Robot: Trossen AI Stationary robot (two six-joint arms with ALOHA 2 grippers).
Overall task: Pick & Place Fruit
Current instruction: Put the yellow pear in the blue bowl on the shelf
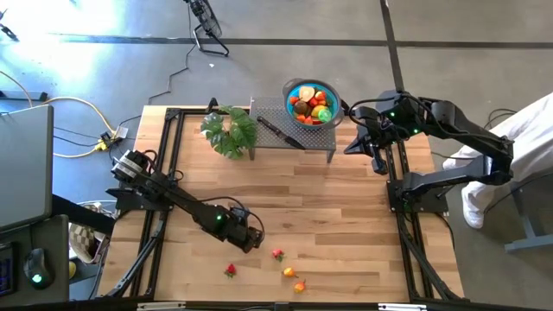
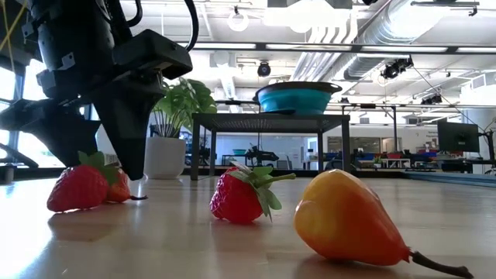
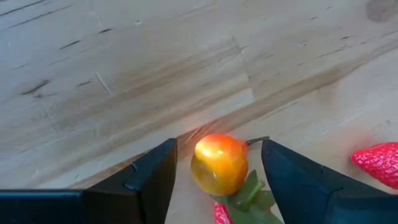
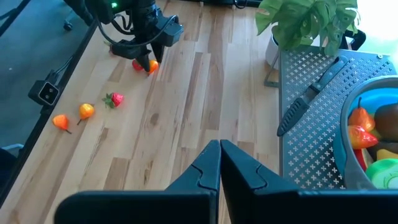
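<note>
1. Left gripper point(image 3: 214, 177) sat low over the wooden table point(image 1: 346, 216), well away from the blue bowl point(image 1: 311, 104) on the metal rack point(image 1: 294, 134). Its fingers stood apart on either side of a small orange-yellow fruit point(image 3: 217, 165), not touching it.
2. A strawberry point(image 3: 376, 163) lay just beside that fruit.
3. Farther from the bowl, toward the table's near edge, lay another strawberry point(image 1: 277, 254), a round orange piece point(image 1: 289, 273) and an orange pear-shaped piece point(image 1: 299, 286).
4. The bowl held several fruits point(image 1: 313, 105).
5. Right gripper point(image 4: 219, 163) hung beside the rack, fingers pressed together, holding nothing.
6. A knife point(image 1: 278, 132) lay on the rack; a potted plant point(image 1: 230, 131) stood beside it.
</note>
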